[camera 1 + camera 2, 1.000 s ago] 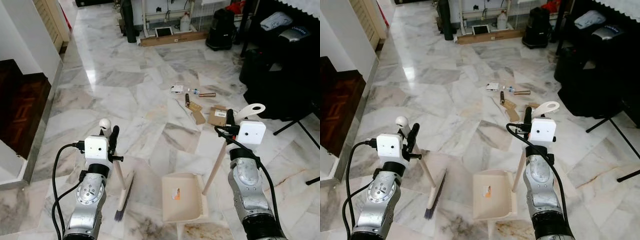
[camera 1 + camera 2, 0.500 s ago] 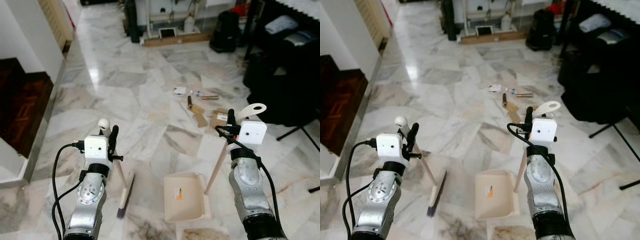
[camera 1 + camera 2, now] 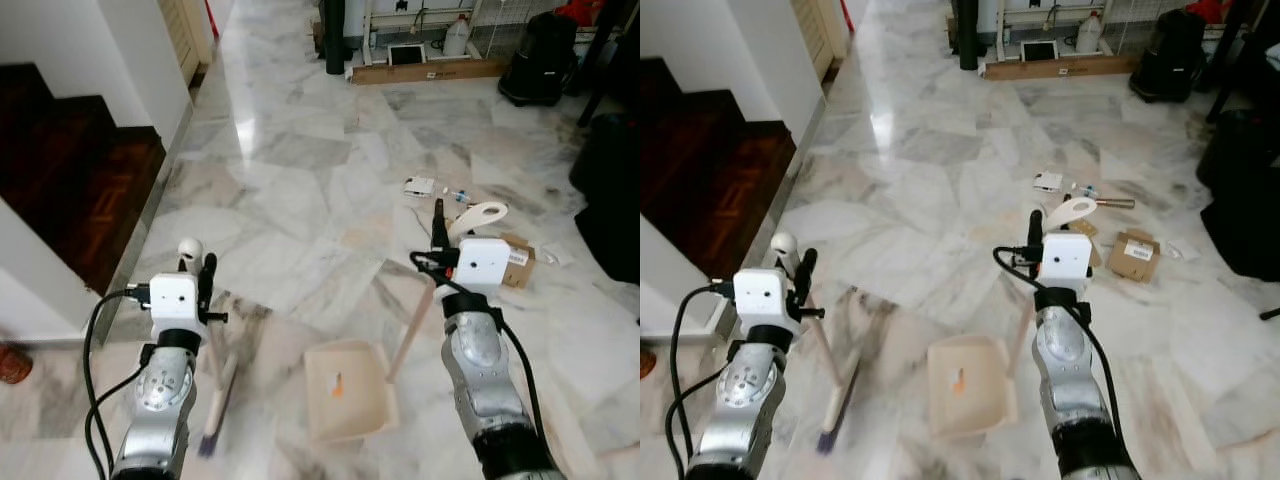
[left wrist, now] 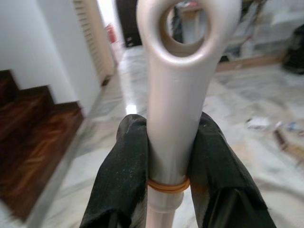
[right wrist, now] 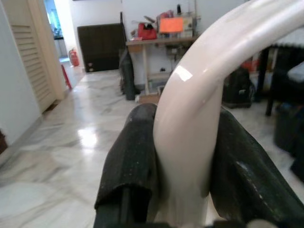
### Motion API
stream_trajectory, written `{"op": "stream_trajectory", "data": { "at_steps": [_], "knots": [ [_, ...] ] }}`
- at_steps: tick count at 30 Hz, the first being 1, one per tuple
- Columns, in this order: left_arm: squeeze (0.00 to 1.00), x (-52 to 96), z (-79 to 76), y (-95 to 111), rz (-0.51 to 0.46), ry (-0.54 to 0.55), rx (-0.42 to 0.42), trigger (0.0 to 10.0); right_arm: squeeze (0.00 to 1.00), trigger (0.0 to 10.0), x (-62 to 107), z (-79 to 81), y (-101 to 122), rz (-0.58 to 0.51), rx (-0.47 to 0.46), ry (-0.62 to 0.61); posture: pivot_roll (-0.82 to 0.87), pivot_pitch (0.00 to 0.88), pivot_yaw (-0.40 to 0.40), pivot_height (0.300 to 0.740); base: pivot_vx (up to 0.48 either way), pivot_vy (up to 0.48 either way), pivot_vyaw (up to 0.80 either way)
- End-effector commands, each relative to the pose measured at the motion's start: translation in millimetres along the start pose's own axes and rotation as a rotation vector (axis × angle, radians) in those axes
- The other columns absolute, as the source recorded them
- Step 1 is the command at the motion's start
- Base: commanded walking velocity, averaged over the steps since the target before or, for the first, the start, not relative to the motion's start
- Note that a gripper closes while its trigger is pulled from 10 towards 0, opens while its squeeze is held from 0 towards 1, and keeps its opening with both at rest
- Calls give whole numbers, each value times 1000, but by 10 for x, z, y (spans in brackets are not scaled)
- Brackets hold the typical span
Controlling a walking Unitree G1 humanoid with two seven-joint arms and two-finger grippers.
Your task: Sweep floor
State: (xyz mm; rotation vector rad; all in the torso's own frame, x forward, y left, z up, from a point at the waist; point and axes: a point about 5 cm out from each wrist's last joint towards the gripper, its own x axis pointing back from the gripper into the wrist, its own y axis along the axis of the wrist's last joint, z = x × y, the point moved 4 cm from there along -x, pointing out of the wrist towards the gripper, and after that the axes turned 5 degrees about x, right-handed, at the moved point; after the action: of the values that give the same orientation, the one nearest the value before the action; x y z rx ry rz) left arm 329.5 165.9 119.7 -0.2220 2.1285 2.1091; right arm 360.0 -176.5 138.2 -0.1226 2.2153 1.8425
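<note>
Left eye view: the left end effector (image 3: 207,272) was clamped on the broom (image 3: 215,395) handle, bristles on the marble floor (image 3: 300,190) below it. The right end effector (image 3: 438,222) gripped the dustpan (image 3: 345,388) handle, pan resting below and left; scattered litter (image 3: 515,262) lay just beyond it.

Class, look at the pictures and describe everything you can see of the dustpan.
The dustpan is cream plastic: a shallow rectangular tray with raised walls and an orange mark inside. It rests flat on the marble floor between the arms. A long pale handle slants up from it to a looped end, clamped in the right gripper.
</note>
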Motion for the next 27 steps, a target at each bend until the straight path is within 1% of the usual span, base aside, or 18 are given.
{"op": "stream_trajectory", "data": {
  "at_steps": [1,8,12,17,21,27],
  "knots": [
    [0,-37,36,131,-52,2,-1,10000,0,10000,-48,43,152,-57,5,12,32,89,54,740,364,0,0],
    [0,-36,37,126,-52,3,-1,10000,0,10000,-47,59,149,-55,-3,18,32,87,53,740,365,0,0],
    [0,-37,36,125,-52,3,-1,10000,0,10000,-53,71,170,-67,16,28,32,87,53,740,361,0,0],
    [0,-45,26,128,-53,2,0,10000,0,10000,-55,86,176,-71,21,34,33,80,53,740,358,0,800],
    [0,-45,19,126,-53,-2,1,10000,0,10000,-52,97,175,-71,19,37,33,75,54,740,354,0,562],
    [0,-50,18,129,-56,-2,1,10000,0,10000,-53,126,183,-76,16,47,34,71,54,740,353,0,0]
  ]
}}
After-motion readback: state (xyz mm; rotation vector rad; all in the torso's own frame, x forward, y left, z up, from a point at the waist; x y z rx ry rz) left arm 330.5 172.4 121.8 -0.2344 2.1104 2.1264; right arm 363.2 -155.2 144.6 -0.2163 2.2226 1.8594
